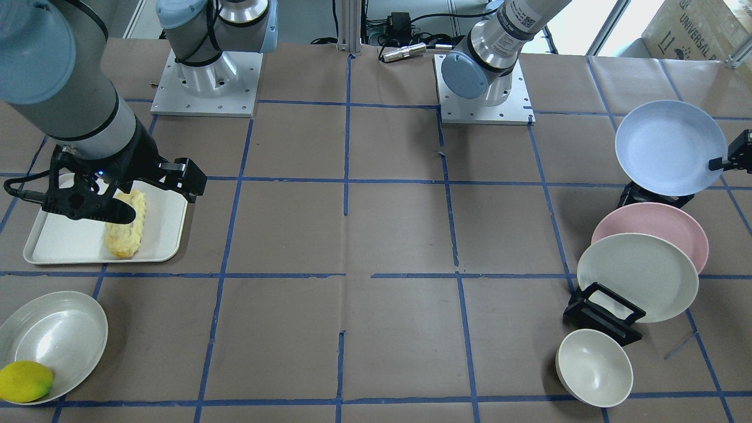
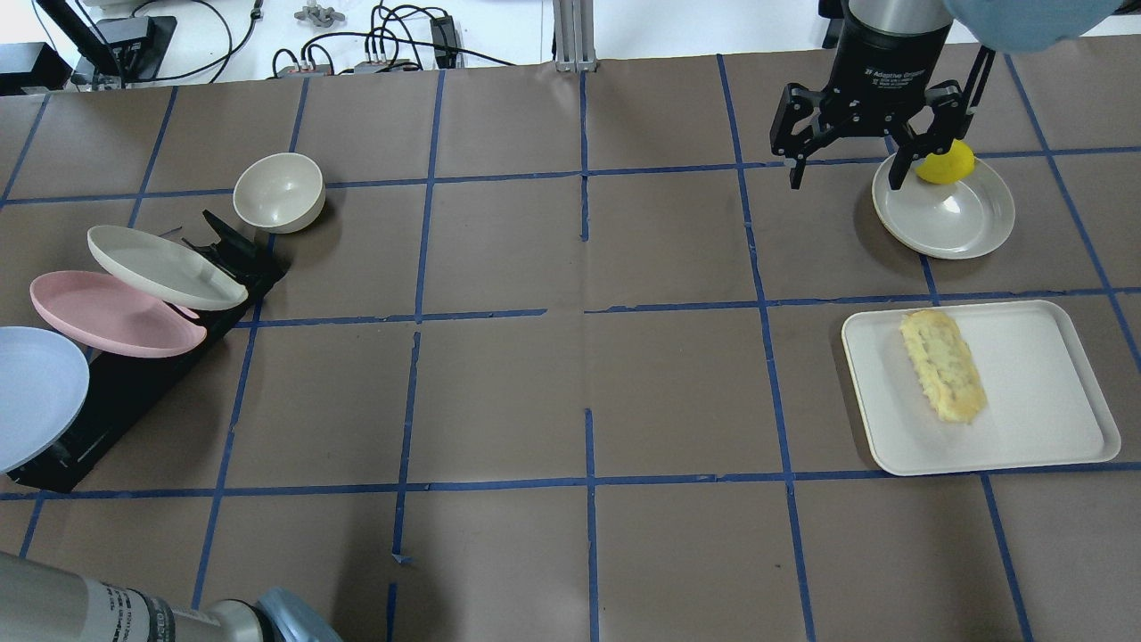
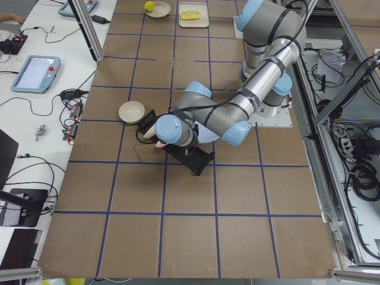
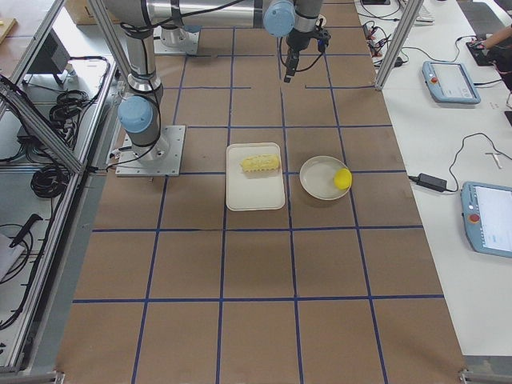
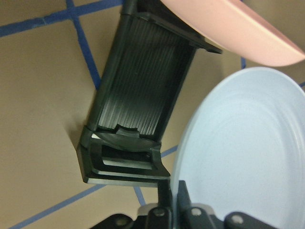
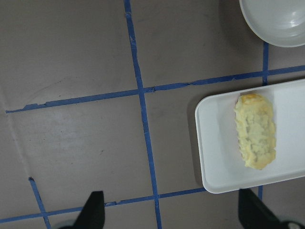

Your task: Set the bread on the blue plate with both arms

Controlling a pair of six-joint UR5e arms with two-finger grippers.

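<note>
The bread [image 2: 943, 366] lies on a white tray [image 2: 1043, 374] on the robot's right; it also shows in the front view [image 1: 126, 229] and the right wrist view [image 6: 256, 138]. My right gripper [image 2: 847, 169] hangs high above the table, wide open and empty, its fingertips [image 6: 95, 210] apart from the bread. The blue plate [image 1: 670, 147] is held tilted in the air, lifted out of a black rack [image 2: 134, 392]. My left gripper [image 5: 176, 212] is shut on the blue plate's [image 5: 238, 152] rim, a finger on each side. In the overhead view the left gripper is out of view.
A pink plate [image 1: 675, 226] and a cream plate [image 1: 637, 276] lean in the same rack, with a cream bowl [image 1: 593, 367] beyond them. A lemon [image 2: 947, 165] sits in a shallow white dish [image 2: 945, 218] beside the tray. Blue tape lines grid the brown table.
</note>
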